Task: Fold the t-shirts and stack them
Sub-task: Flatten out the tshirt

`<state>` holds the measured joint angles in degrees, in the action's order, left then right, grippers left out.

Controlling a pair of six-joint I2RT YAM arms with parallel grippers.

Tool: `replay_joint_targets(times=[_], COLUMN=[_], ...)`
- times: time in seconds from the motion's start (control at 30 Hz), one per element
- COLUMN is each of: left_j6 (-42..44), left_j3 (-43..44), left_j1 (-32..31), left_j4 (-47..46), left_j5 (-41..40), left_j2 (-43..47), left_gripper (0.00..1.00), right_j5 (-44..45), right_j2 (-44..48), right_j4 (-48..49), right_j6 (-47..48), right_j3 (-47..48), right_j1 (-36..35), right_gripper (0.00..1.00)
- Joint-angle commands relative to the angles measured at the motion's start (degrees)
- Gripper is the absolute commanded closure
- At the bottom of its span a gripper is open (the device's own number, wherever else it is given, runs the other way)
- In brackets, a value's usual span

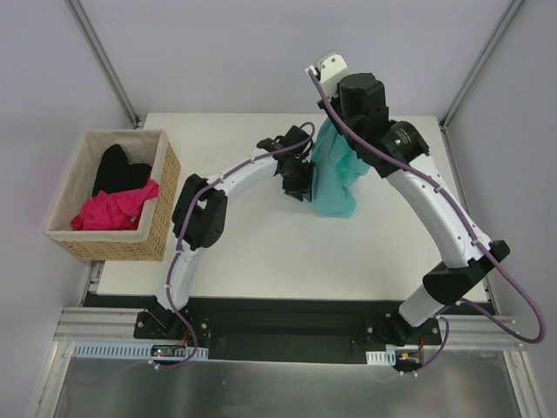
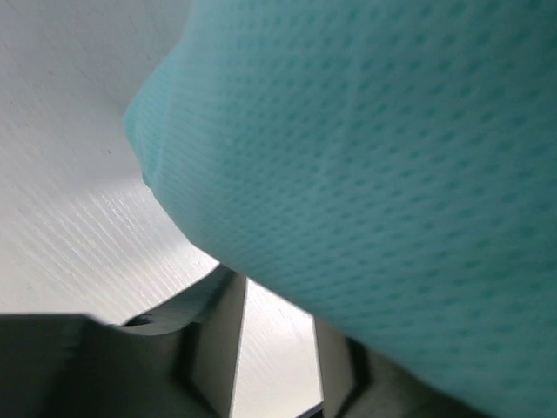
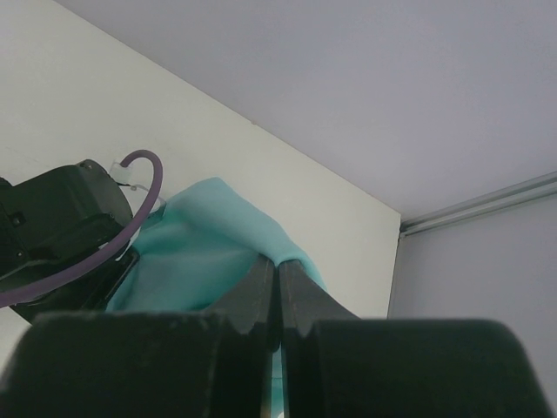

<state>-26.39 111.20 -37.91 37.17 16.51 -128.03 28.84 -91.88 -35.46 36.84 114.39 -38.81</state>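
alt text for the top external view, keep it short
The right claw holds a teal t-shirt hanging over a white table, the left claw at its side. A wicker basket on the left holds a pink t-shirt and a black t-shirt.

Teal t-shirt (image 2: 374, 174) fills left wrist view, cut off top & right, hiding left gripper (image 2: 274, 348) tips; grip unclear.

Teal t-shirt (image 1: 338, 181) hangs bunched from my right arm (image 1: 435, 205) over far middle of table (image 1: 261, 257). My left gripper (image 1: 298, 183) right at its left edge; contact unclear. Wicker basket (image 1: 162, 213) on table's left side, pink t-shirt (image 1: 113, 211) and black t-shirt (image 1: 117, 170) inside.
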Motion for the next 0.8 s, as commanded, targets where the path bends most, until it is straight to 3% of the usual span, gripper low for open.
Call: replay_joint_targets(times=[0.0,0.07,0.17,0.37,0.77], left_j6=[-0.33,-0.68,-1.20,-2.34,-10.25], left_j3=[2.80,3.06,3.41,1.04,-3.79], left_j1=[-0.32,-0.32,-0.32,0.03,4.86], left_j4=[-0.43,-0.52,-0.69,-2.71,-11.76], left_j5=[1.50,1.50,2.12,-0.08,2.73], left_j2=[-1.08,-1.52,-2.40,-0.21,3.84], left_gripper=[0.72,0.76,0.65,0.57,0.55], right_j5=[-0.19,-0.36,-0.71,-1.07,-1.33], right_j2=[3.63,3.72,3.98,4.25,4.43], right_j4=[1.71,1.62,1.45,1.10,0.57], right_j6=[-0.80,-1.07,-1.33,-1.68,-1.95], right_j3=[0.05,-0.13,-0.48,-0.75,0.22], right_j1=[0.22,0.22,0.05,0.13,0.05], right_gripper=[0.99,0.99,0.99,0.99,0.99])
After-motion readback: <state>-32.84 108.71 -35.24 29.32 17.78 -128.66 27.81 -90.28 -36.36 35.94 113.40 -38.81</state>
